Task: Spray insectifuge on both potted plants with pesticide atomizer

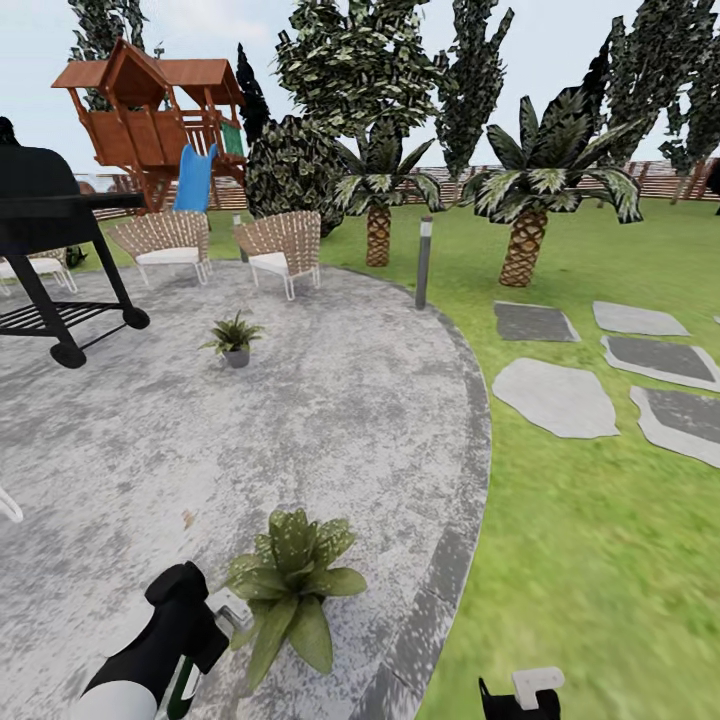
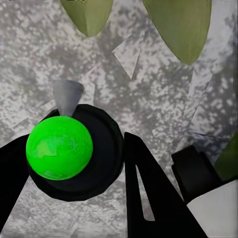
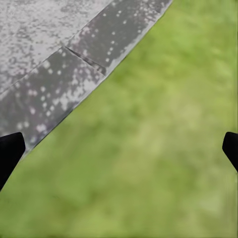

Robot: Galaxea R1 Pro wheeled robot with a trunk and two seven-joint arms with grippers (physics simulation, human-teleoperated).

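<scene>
Just beside the broad-leaf potted plant (image 1: 290,585), the left hand (image 1: 205,625) grips the pesticide atomizer (image 2: 59,147), nozzle aimed at its leaves.

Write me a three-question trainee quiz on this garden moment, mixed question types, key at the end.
1. True or false: the left gripper holds the pesticide atomizer beside the broad-leaved potted plant.
2. Multiple choice: the spiky potted plant in the grey pot stands on A) the lawn, B) the stone patio, C) a stepping stone.
3. Fill in: in the right wrist view, the ground between the right gripper's fingertips is mostly ____.

Key: 1 true; 2 B; 3 grass.
</scene>
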